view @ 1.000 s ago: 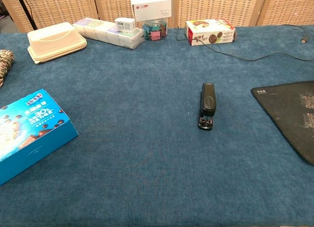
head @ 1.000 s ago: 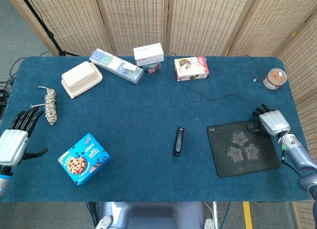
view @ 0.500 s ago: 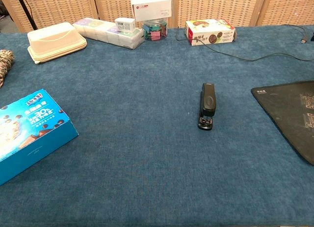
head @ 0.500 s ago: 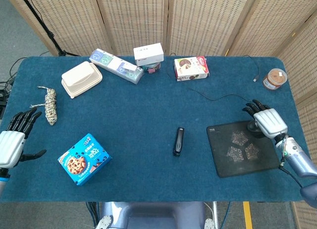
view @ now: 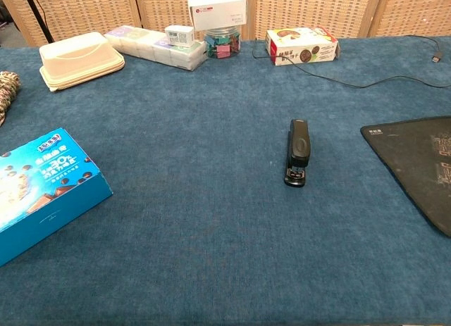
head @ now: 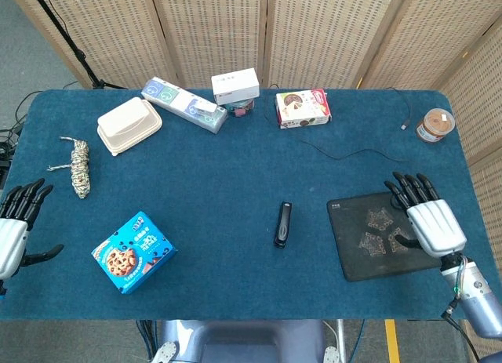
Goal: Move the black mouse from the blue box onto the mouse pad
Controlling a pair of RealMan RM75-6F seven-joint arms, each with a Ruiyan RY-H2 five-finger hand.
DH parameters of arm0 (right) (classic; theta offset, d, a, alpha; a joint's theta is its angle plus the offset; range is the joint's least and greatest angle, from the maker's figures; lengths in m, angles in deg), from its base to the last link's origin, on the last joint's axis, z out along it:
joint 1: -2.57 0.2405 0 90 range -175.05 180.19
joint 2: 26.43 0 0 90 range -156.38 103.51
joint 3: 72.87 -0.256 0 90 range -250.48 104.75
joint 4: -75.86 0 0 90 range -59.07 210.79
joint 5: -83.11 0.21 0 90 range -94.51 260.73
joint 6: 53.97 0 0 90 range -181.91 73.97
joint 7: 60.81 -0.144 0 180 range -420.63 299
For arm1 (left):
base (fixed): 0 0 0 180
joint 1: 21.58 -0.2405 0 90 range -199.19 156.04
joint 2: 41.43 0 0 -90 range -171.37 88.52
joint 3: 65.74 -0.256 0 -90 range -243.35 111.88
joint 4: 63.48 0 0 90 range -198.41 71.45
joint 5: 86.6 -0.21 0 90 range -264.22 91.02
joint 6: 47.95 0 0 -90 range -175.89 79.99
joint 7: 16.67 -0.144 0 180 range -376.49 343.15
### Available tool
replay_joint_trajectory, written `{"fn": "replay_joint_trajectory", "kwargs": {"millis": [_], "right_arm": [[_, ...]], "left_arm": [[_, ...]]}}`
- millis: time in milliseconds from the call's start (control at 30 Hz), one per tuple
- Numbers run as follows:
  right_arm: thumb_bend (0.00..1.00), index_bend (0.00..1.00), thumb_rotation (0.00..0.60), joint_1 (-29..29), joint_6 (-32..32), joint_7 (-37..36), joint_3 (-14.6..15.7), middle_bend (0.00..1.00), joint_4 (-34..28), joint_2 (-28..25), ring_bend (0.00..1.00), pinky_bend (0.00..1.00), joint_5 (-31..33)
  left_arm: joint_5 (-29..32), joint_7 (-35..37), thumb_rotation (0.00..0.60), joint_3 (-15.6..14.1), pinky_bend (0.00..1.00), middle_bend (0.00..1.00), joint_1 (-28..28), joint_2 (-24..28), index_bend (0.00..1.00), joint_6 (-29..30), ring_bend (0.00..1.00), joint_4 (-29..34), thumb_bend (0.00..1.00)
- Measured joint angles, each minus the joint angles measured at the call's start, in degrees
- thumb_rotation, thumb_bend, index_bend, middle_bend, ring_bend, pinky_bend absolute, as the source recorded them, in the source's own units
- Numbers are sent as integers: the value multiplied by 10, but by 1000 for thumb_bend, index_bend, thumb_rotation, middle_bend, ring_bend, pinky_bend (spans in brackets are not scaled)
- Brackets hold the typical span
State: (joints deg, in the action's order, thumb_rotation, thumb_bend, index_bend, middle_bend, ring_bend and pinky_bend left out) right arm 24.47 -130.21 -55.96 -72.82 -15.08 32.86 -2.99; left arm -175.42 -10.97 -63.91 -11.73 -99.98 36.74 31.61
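Hidden / cut off

Black mouse not visible in either view, prob. behind right hand [head: 431,224] over mouse pad [head: 369,249]. Chest view: pad [view: 416,160] cut by right edge, blue box [view: 42,192] cut at left, neither hand shown. Left hand [head: 14,230] partly off head view's left edge. Box labels too small to read.

place: staged lab | cues: blue-cloth table [head: 235,175], wicker screens [head: 314,34], tripod leg [head: 59,38]
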Motion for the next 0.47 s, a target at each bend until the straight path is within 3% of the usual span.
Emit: {"fn": "replay_joint_trajectory", "kwargs": {"millis": [200, 467], "right_arm": [[0, 0, 600, -65, -65, 21, 21, 0, -39, -4, 0, 0, -3], [0, 0, 600, -125, -151, 40, 28, 0, -42, 18, 0, 0, -13]], "left_arm": [[-7, 5, 600, -12, 0, 0, -16, -13, 0, 14, 0, -25, 65], [-14, 27, 600, -16, 0, 0, -32, -22, 0, 36, 0, -57, 64]]}}
